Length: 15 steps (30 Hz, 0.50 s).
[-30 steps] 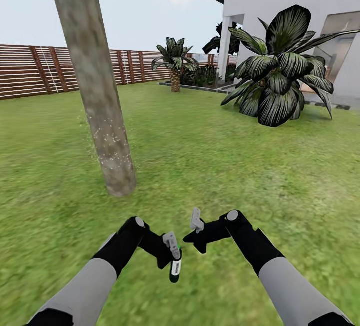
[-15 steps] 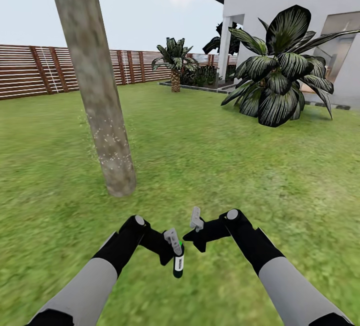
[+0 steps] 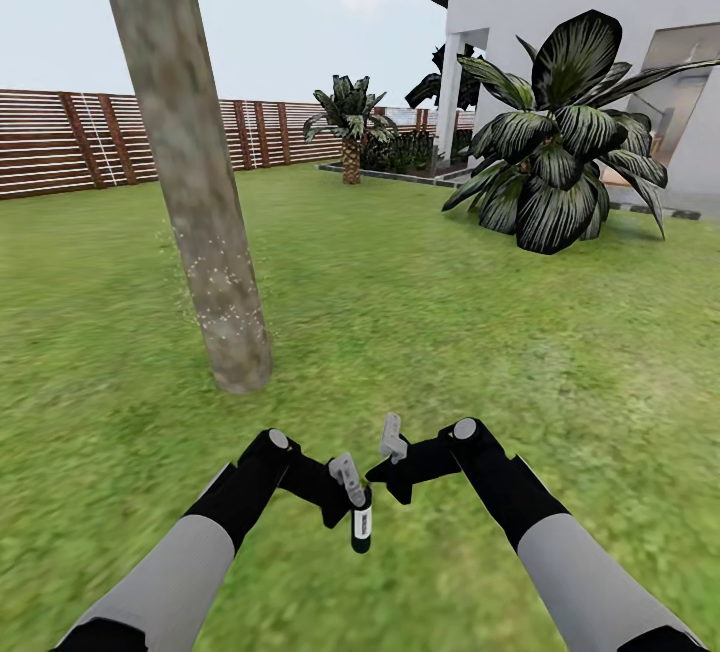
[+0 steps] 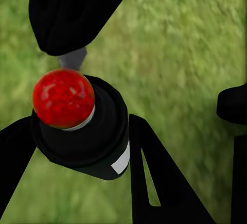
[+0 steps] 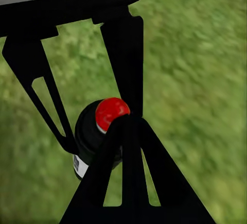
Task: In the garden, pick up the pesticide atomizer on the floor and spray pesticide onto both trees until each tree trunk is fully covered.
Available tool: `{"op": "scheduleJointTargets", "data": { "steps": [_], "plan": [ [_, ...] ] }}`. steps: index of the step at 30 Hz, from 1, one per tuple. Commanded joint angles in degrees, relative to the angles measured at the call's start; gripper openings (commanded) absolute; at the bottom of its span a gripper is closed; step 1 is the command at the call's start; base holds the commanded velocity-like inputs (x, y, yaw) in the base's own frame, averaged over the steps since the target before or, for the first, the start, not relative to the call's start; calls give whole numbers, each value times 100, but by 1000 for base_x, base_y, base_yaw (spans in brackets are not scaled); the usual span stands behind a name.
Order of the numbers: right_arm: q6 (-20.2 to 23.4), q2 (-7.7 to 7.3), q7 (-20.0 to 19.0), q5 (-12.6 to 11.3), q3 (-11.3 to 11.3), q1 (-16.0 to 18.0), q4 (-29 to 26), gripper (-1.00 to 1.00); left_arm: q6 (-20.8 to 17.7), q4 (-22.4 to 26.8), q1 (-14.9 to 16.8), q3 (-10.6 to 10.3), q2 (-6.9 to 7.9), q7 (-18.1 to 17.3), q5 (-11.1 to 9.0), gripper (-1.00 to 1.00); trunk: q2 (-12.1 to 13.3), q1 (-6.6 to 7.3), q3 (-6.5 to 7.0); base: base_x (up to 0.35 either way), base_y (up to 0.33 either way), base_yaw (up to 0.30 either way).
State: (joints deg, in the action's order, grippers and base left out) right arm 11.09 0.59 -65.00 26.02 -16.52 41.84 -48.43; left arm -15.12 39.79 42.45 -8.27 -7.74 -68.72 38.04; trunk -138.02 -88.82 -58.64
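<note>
The grey-tan tree trunk (image 3: pixel 185 152) rises from the lawn ahead of me on the left. White pesticide specks (image 3: pixel 222 284) dot its lower part. Low in the head view, my left gripper (image 3: pixel 352 488) is shut on the pesticide atomizer (image 3: pixel 361 528), a small black bottle with a white label hanging below the fingers. The left wrist view shows the atomizer (image 4: pixel 90 144) end-on with a red cap (image 4: pixel 63 98) between two black fingers (image 4: pixel 154 183). My right gripper (image 3: pixel 392 440) is shut on nothing, just right of the left one. In the right wrist view, the bottle (image 5: pixel 95 131) lies close ahead.
Green lawn (image 3: pixel 420 332) spreads all around. A brown slat fence (image 3: pixel 60 137) runs along the back left. A small palm (image 3: pixel 350 122) stands far ahead, and a large dark-leaved plant (image 3: pixel 560 152) grows at the right before a white house (image 3: pixel 560 2).
My left gripper has shifted slightly up and to the right with the atomizer, closer to the right gripper, and the bottle hangs more upright. The right arm and the view stayed still.
</note>
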Motion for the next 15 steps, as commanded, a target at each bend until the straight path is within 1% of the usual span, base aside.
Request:
{"op": "scheduleJointTargets", "data": {
  "steps": [1, 7, 11, 12, 13, 14, 15],
  "plan": [
    [-1, 1, -2, 0, 0, 0, 0, -100, 0, -2, 0, 0, 0, -1, -5, -100, 0, 0, 0, 0, 0, 0],
    [-2, -3, -4, 0, 0, 0, 0, -100, 3, -4, 0, -1, 7, -3, -7, -100, 0, 0, 0, 0, 0, 0],
    [-2, -1, 1, 0, 0, 0, 8, -100, 19, -25, -23, 7, 76, -13, 5, -100, 0, 0, 0, 0, 0, 0],
    [-2, 1, 3, 0, 0, 0, 14, -100, 24, -29, -32, 8, 148, -16, 19, -100, 0, 0, 0, 0, 0, 0],
    [-2, -3, 2, 0, 0, 0, 24, -100, 26, -49, -45, 9, 413, -19, 17, -100, 0, 0, 0, 0, 0, 0],
    [-2, -5, 3, 0, 0, 0, 25, -100, 26, -62, -50, 9, 500, -19, 33, -100, 0, 0, 0, 0, 0, 0],
    [-2, -6, 1, 0, 0, 0, 26, -100, 27, -71, -61, 9, 641, -19, 50, -100, 0, 0, 0, 0, 0, 0]
  ]
}}
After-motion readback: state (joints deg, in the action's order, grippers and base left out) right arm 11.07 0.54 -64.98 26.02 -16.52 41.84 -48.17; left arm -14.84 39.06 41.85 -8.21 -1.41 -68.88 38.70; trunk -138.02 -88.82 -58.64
